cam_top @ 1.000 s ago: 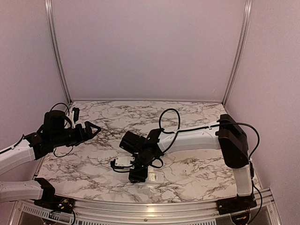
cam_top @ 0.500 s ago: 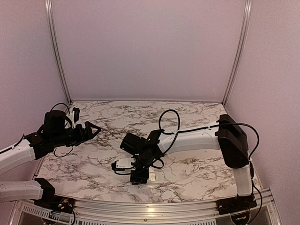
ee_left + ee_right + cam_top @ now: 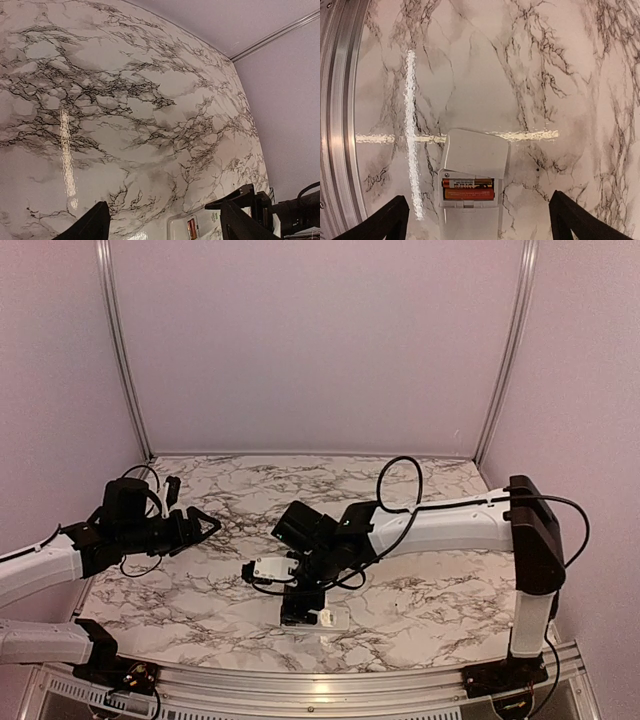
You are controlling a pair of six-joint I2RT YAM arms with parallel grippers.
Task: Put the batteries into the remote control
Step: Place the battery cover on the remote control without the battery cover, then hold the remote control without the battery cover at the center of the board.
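The white remote control lies back up on the marble table, near the front edge in the top view. Its battery bay is uncovered and holds both batteries side by side: the yellowish-gold one and the orange one. The loose white cover rests askew just beyond the bay. My right gripper is open and empty, hovering straight above the remote, its fingers wide to either side. My left gripper is open and empty at the left, apart from the remote, which shows low in its view.
The aluminium rail of the table's front edge runs close beside the remote. Pale walls and corner posts enclose the table at the back and both sides. The right arm's cable loops above its forearm.
The right arm has drawn up and back to the right, lifting its gripper a little off the remote. The left gripper has moved slightly right toward the middle.
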